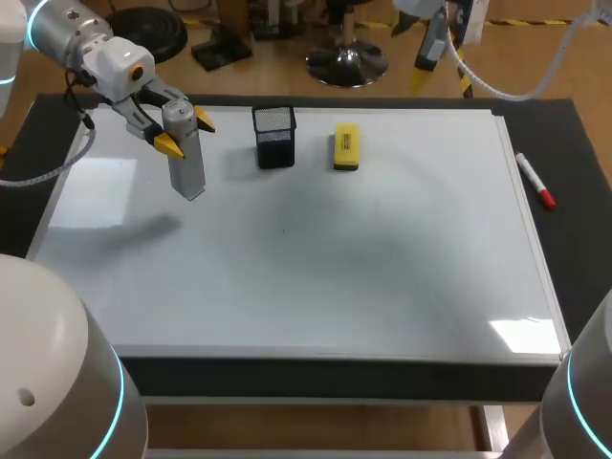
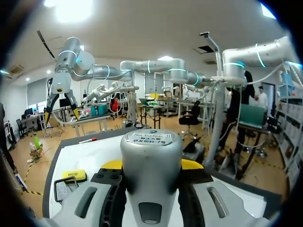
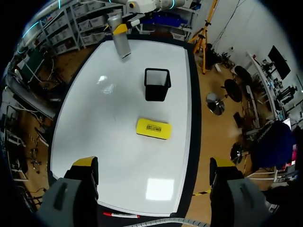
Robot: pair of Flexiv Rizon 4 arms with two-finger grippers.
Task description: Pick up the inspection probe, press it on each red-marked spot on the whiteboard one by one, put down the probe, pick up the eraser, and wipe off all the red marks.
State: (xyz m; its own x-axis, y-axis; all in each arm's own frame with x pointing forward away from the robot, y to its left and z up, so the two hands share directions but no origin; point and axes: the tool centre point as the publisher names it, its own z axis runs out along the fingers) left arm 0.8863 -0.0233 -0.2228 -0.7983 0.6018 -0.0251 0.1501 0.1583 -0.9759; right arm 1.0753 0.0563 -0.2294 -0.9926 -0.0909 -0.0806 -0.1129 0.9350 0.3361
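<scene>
Probably robotics lab, test-bench sort; I judge mostly from bench itself. Signs: my left arm (image 1: 72, 33), grey with blue light ring, comes in over dark table (image 1: 579, 220). Whiteboard (image 1: 335, 277) lies flat on table as work surface. Left claw (image 1: 186, 134) clamps grey inspection probe (image 1: 188, 164) above board. Black mesh cup (image 1: 274, 136) beside that claw, yellow eraser (image 1: 346, 146) just past cup. Red-capped marker (image 1: 535, 181) off board, well apart. Right claw (image 3: 154, 163), fingers wide, hangs high over board, eraser ahead of it.

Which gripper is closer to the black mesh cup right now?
Left. The left gripper, fingers shut on the probe, is just beside the cup. The right gripper is open, raised high, on the other side of the eraser.
</scene>
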